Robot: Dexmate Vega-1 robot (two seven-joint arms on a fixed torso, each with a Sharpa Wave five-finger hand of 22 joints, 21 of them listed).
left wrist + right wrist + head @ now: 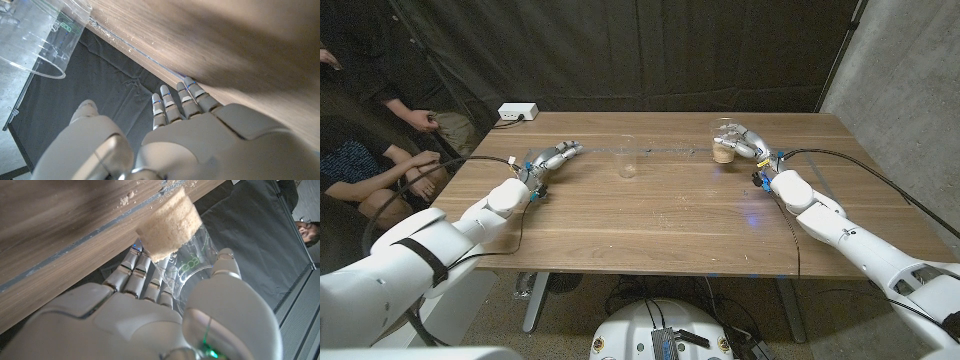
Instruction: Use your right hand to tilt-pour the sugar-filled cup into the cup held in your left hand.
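A clear plastic cup with brown sugar [724, 151] in its bottom is held just above the wooden table [650, 215] at the back right. My right hand [750, 146] grips it, the fingers on one side and the thumb on the other. In the right wrist view the sugar-filled cup [172, 225] sits between the fingers [142, 277] of my right hand [150, 320] and its thumb. An empty clear cup [627, 160] stands upright at the back middle. My left hand [550, 159] lies to its left, fingers stretched toward it, apart from it and holding nothing. In the left wrist view the empty cup [40, 35] lies beyond my left hand [200, 135].
A thin blue line with scattered sugar grains [665, 151] runs between the two cups. A white power strip [517, 112] lies at the back left corner. People [365, 150] sit past the table's left edge. Black curtains hang behind.
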